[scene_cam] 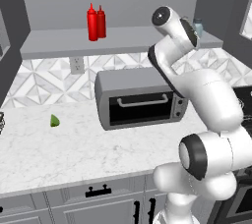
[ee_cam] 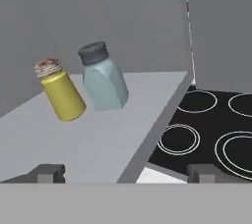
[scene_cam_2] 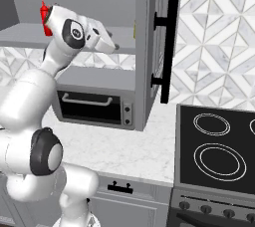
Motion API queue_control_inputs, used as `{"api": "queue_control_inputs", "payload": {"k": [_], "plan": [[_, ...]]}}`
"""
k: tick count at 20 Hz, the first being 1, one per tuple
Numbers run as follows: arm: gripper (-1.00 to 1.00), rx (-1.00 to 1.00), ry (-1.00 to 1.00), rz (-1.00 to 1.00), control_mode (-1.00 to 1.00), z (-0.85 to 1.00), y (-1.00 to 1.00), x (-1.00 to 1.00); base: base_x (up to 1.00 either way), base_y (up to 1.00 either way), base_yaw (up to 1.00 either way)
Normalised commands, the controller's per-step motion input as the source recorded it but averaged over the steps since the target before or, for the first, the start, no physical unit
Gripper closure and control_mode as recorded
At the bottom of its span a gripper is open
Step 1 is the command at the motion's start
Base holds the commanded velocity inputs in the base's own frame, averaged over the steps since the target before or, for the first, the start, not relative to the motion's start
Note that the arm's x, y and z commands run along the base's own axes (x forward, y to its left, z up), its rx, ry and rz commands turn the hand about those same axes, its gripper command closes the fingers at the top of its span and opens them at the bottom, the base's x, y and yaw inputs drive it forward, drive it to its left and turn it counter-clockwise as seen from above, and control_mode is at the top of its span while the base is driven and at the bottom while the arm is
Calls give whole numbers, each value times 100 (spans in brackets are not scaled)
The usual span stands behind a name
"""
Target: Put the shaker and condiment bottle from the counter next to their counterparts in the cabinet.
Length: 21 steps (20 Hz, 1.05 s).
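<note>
The olive-yellow shaker (ee_cam: 61,93) stands on the grey cabinet shelf (ee_cam: 88,139), close beside the pale teal-grey shaker (ee_cam: 103,78). My gripper (ee_cam: 127,174) is open, drawn back a short way from both, with nothing between its fingertips (ee_cam: 49,173). In the left base view the hand is raised at the shelf's right end, where the teal-grey shaker (scene_cam: 198,25) peeks out behind it. Two near-identical red squeeze bottles (scene_cam: 92,22) (scene_cam: 101,21) stand side by side on the cabinet shelf (scene_cam: 59,43) at the left; which one came from the counter I cannot tell.
A grey toaster oven (scene_cam: 140,100) sits on the marble counter (scene_cam: 59,154) under the shelf. A small green object (scene_cam: 54,120) lies on the counter's left. The open cabinet door (scene_cam_2: 167,47) with a black handle hangs right of my hand. A black stove (scene_cam_2: 214,151) lies right.
</note>
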Motion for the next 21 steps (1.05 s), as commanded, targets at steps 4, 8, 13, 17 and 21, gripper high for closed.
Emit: {"api": "queue_control_inputs", "payload": {"k": [4,8,13,17,21], "plan": [[-100,0,-26,15,-100,0,34,-100,0,0,0],[-100,0,-21,30,-100,-5,65,-91,0,0,0],[-100,0,-19,34,-100,-2,58,-97,0,0,0],[-100,0,-18,33,-100,0,59,-100,0,0,0],[-100,0,-16,28,-100,0,63,-100,0,0,0]]}}
